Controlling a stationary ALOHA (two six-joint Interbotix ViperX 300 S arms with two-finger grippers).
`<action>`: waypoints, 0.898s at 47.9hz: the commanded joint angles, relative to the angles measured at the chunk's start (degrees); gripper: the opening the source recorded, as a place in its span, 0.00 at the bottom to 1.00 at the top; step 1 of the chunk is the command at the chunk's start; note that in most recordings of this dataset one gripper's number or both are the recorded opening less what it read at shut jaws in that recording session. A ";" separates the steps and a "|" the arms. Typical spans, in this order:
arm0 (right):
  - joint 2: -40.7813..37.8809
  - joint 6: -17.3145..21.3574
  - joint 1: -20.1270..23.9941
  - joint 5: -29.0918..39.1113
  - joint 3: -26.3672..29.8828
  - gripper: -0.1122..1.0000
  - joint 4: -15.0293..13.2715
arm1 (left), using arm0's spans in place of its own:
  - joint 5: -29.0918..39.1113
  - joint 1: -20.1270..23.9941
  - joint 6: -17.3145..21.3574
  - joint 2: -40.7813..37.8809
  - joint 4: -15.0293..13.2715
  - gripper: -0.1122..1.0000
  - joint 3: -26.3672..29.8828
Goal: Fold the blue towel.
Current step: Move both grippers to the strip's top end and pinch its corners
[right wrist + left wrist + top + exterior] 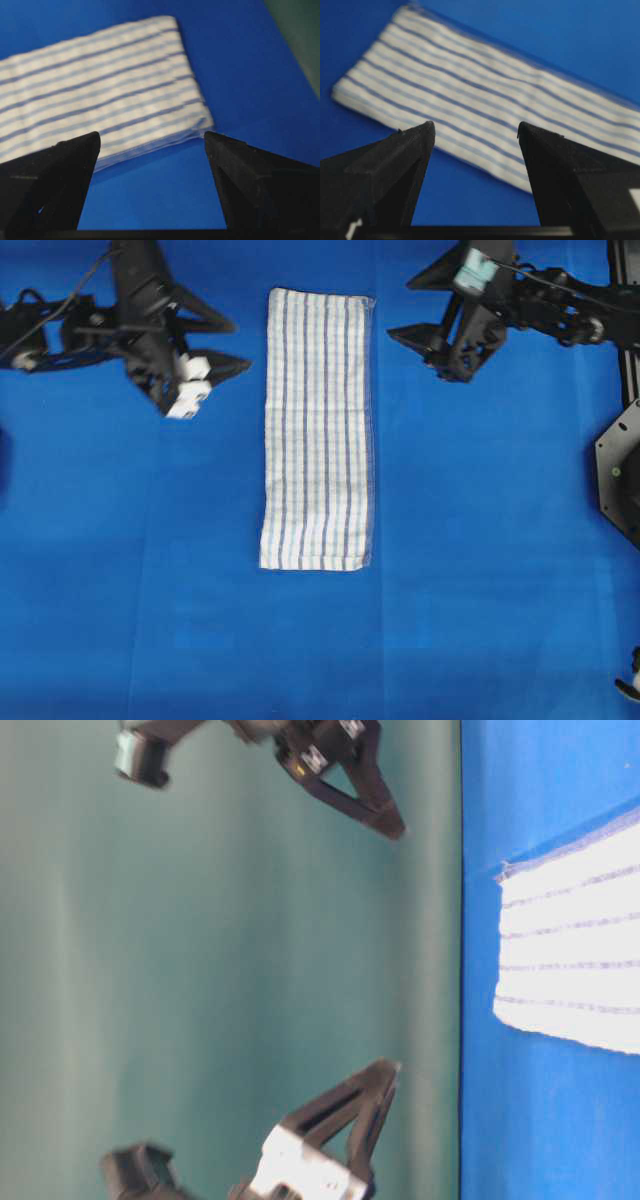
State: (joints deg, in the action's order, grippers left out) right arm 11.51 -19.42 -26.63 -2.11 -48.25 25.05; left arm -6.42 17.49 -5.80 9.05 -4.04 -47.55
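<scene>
**Overhead view: towel lies in a long strip, both grippers off it**

Overhead, the blue towel (318, 430) lies flat in the middle of the table cover (470, 620), a long narrow strip running from the far edge toward the near side. Its right long edge looks doubled and slightly thick – I judge it is already folded lengthwise, so the remaining fold would bring one short end over the other.

The left gripper (205, 380) sits beside the towel's far left part, near but apart from it, jaws spread and nothing between them. Its wrist camera looks past two black fingers (395, 165) at the striped cloth lying diagonally ahead, blue cover showing in the gap. The right gripper (425, 335) stands on the opposite side, by the far right corner, jaws wide and also empty. Its wrist view shows a short end of the towel and one corner just ahead of the fingertips (65, 170).

Both tools flank the same far end – a sensible placing, I think, if each is to take one corner of that end and carry it over to the near end together, keeping the edge straight.

The table-level view shows both grippers held above the surface, not touching cloth. A clean grasp will likely call for a low, flat approach, since the layers are thin and a finger could catch only the top one.
</scene>
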 commanded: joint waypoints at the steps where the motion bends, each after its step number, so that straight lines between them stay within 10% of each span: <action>1: -3.34 0.09 -0.97 -1.58 2.90 0.89 0.09 | -0.53 2.02 1.58 -2.72 0.18 0.65 2.99; 43: -22.94 0.18 -3.52 -10.11 8.53 0.88 5.80 | -14.41 11.51 4.13 -28.21 0.18 0.65 13.10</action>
State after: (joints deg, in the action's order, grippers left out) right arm -11.87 -19.16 -30.23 -11.51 -40.78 30.41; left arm -20.39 29.00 -1.67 -19.25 -4.04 -36.04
